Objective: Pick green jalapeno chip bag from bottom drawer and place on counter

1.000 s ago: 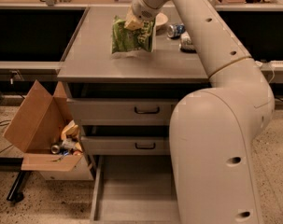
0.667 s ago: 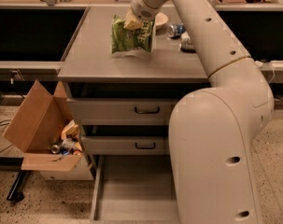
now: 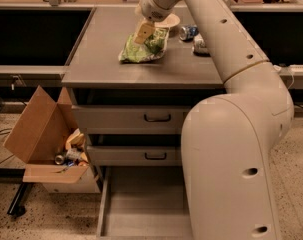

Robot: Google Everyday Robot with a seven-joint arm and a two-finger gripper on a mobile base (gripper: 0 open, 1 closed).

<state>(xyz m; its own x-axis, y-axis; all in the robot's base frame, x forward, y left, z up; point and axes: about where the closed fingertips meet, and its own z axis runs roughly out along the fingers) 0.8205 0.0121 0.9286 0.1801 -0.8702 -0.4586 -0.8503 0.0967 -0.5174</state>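
Lying on the counter [image 3: 96,59] toward its rear centre, the green jalapeno chip bag [image 3: 141,51] is slumped and wrinkled. The gripper [image 3: 143,32] hangs directly over the bag's upper rear edge and overlaps it in view. It is parted, not closed or clamped on the bag. Below, the bottom drawer [image 3: 141,209] stands pulled out with its floor showing. A blue can [image 3: 188,32] and a silver can [image 3: 200,44] lie on the counter right of the bag as viewed, apart from it. A cardboard box [image 3: 36,129] stands beside the cabinet.
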